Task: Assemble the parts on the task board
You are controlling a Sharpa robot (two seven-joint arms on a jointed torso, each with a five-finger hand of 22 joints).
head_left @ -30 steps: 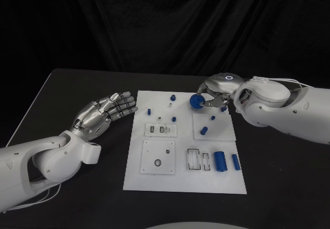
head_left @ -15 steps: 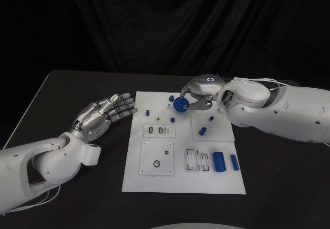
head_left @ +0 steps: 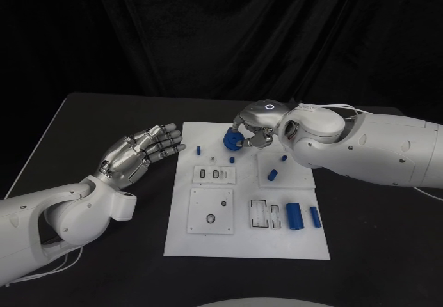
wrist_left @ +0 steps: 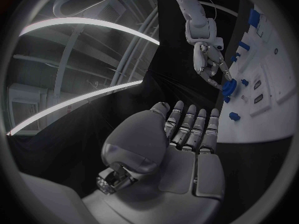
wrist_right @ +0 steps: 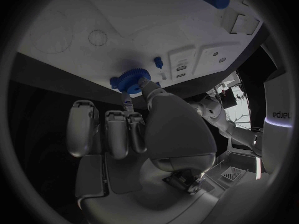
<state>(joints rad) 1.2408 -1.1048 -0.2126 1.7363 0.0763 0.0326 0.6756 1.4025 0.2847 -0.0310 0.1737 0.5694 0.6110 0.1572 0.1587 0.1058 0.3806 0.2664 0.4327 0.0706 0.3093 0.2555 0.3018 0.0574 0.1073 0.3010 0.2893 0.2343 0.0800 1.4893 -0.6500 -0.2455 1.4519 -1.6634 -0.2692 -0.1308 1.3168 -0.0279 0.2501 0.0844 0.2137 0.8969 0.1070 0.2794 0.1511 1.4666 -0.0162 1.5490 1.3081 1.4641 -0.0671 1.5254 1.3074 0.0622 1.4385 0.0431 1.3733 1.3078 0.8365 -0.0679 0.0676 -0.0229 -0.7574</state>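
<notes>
The right hand (head_left: 251, 128) has a small blue toothed gear (head_left: 232, 140) pinched in its fingertips, hanging just above the far end of the white task board (head_left: 248, 246), near a short blue peg (head_left: 200, 150). The trick now, I'd say: keep the gear level, line its bore over the post, then lower straight down without twisting. The left hand (head_left: 138, 153) waits beside the board, fingers apart, holding nothing.

Right hand (head_left: 248, 130) w/ gear (head_left: 232, 140) over task board (head_left: 248, 246) far edge.
</notes>
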